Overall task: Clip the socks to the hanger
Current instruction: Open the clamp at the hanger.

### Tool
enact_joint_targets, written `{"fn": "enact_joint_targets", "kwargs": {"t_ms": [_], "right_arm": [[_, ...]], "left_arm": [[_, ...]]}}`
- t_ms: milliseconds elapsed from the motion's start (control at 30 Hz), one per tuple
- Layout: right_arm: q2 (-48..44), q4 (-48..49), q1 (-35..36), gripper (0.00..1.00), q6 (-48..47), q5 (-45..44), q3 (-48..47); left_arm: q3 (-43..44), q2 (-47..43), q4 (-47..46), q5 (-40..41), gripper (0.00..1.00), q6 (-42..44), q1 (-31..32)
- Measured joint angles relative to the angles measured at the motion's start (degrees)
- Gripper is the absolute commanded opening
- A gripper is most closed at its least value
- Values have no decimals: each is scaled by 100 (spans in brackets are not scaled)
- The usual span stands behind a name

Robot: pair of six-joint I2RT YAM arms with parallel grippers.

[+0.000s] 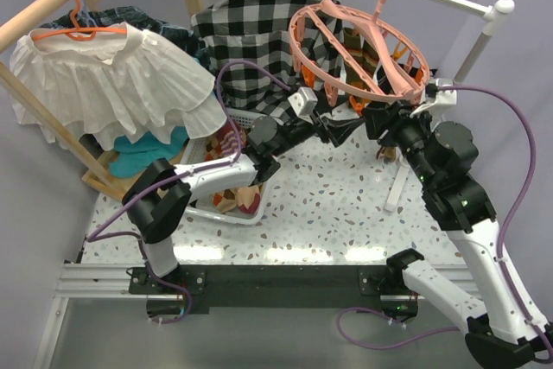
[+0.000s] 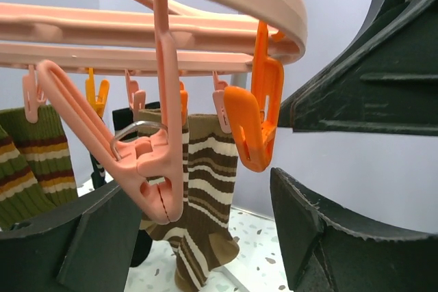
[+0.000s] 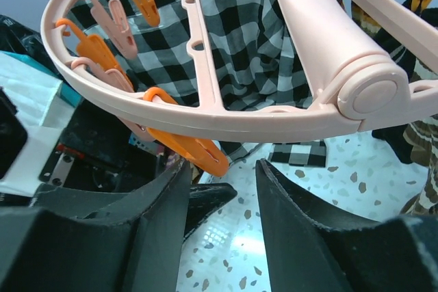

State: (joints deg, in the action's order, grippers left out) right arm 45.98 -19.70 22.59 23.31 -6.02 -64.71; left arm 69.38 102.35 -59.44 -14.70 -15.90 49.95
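From above, the hanger (image 1: 299, 41) hangs tilted from a white rail over the far right corner of the surface (image 1: 328, 205). Both arms reach up under its near rim. The left gripper (image 1: 333, 131) and the right gripper (image 1: 373, 120) sit just beside each other there, and I see no sock in either. More socks (image 1: 246, 200) lie in a white basket (image 1: 216, 211) toward the left edge, beneath the left arm.

In the left wrist view the jaws stand wide apart and empty. A pink peg (image 2: 154, 182) and an orange peg (image 2: 250, 128) dangle between them. Past the pegs a brown striped sock (image 2: 205, 182) is clipped up, and a green striped sock (image 2: 31, 162) hangs at the left.

In the right wrist view the jaws are parted with a narrow gap, and the same orange peg (image 3: 195, 154) sits right at their tips – touching or not, I cannot tell.

My guess is that the arms are between socks or lining up a free peg. The next move calls for closing the left gripper on a peg at the hanger. One set of jaws would have to squeeze that peg open (fiddly, as the pegs swing freely).

A checked shirt (image 1: 246, 41) hangs close behind the ring, and a white blouse (image 1: 104, 84) hangs at the far left. The crowded pegs and the two grippers so near each other are the likeliest obstacles.
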Motion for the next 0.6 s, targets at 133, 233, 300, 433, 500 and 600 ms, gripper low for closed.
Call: {"fn": "enact_joint_targets", "kwargs": {"t_ms": [133,233,300,433,500,600], "right_arm": [[0,-22,2,49,-42,83,-87],[2,-31,2,50,-70,146,-162],[2,-31,2,50,-103,199,-203],[28,-35,2,51,-155,278,-271],[52,-33,2,52,-186,302,-293],[87,-35,0,52,-216,321,-297]], "left_arm": [[70,136,-127,-37,73,-157,0],[127,208,-251,-72,68,-310,0],[151,240,-372,-96,66,-450,0],[155,249,-520,-140,55,-647,0],[155,249,-584,-153,51,-752,2],[155,249,-627,-162,41,-822,13]]}}
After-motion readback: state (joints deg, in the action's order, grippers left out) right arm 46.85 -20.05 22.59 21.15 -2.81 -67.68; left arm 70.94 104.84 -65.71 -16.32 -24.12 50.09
